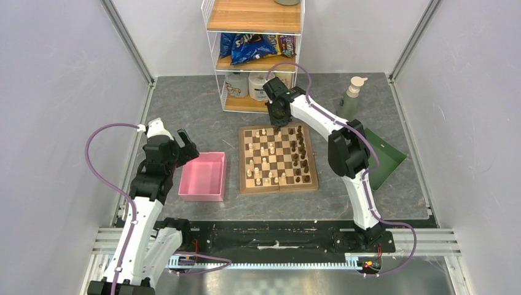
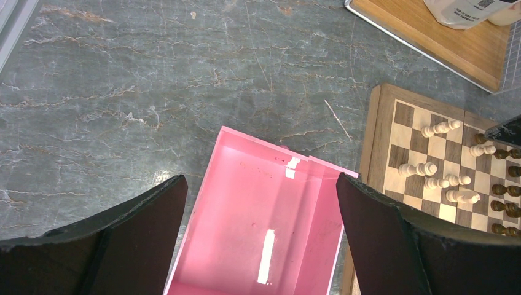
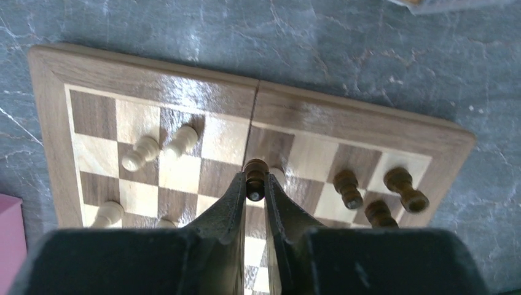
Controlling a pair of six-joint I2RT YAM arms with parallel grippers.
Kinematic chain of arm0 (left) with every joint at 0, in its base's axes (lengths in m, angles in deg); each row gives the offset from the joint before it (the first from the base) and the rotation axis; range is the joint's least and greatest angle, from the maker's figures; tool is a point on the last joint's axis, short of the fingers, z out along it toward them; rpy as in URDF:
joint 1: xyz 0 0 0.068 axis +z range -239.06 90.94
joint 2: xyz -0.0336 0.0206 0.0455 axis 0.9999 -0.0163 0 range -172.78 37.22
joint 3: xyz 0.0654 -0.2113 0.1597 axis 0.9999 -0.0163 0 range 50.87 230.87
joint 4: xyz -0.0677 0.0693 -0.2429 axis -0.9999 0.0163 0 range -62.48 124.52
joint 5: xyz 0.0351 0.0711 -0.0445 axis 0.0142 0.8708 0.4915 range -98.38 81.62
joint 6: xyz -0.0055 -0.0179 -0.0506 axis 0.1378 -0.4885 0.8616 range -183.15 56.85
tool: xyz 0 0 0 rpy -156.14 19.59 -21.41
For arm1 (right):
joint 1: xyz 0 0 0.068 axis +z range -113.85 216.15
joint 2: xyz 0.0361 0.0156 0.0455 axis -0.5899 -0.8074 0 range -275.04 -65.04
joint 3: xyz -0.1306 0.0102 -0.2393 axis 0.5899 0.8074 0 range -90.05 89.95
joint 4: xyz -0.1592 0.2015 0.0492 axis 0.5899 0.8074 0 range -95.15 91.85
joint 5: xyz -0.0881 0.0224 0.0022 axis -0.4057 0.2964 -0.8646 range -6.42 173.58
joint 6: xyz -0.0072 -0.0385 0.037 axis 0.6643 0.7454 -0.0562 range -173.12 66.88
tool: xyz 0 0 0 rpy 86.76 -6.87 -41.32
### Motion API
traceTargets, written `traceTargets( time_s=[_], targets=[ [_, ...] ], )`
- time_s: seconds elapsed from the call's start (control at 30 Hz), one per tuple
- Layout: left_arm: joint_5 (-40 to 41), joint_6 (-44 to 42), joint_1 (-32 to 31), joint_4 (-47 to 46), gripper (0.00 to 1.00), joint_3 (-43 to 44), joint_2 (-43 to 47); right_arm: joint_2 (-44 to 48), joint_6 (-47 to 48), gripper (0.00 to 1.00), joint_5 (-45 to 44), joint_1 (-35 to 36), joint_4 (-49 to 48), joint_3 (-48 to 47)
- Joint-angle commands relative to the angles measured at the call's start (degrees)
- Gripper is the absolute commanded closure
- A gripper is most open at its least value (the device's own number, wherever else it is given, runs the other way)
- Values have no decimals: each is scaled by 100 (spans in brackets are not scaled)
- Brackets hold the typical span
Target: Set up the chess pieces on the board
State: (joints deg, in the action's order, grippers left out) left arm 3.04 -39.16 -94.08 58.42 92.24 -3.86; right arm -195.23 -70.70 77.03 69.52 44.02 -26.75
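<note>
The wooden chessboard (image 1: 278,158) lies mid-table with cream-white pieces (image 1: 264,150) on its left half and dark pieces (image 1: 301,153) on its right. My right gripper (image 1: 280,117) hangs over the board's far edge. In the right wrist view it (image 3: 255,183) is shut on a dark piece (image 3: 255,169), held over the board's centre seam (image 3: 249,132). Three dark pieces (image 3: 368,193) stand to its right, white ones (image 3: 158,147) to its left. My left gripper (image 2: 261,239) is open and empty above the pink tray (image 2: 246,203).
A wire shelf (image 1: 255,55) with snack bags and jars stands behind the board. A soap bottle (image 1: 351,95) and a green tray (image 1: 384,161) are to the board's right. The pink tray (image 1: 204,177) lies left of the board.
</note>
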Motion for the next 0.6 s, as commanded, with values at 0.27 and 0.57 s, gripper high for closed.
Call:
traceTargets(
  time_s=[0.27,0.57],
  targets=[
    [7,140,-1,-170,1,78,25,1804,-609,82,-177,-263,-876,1806],
    [0,135,-2,-172,1,76,22,1760,-790,82,-139,-403,-945,2202]
  ],
)
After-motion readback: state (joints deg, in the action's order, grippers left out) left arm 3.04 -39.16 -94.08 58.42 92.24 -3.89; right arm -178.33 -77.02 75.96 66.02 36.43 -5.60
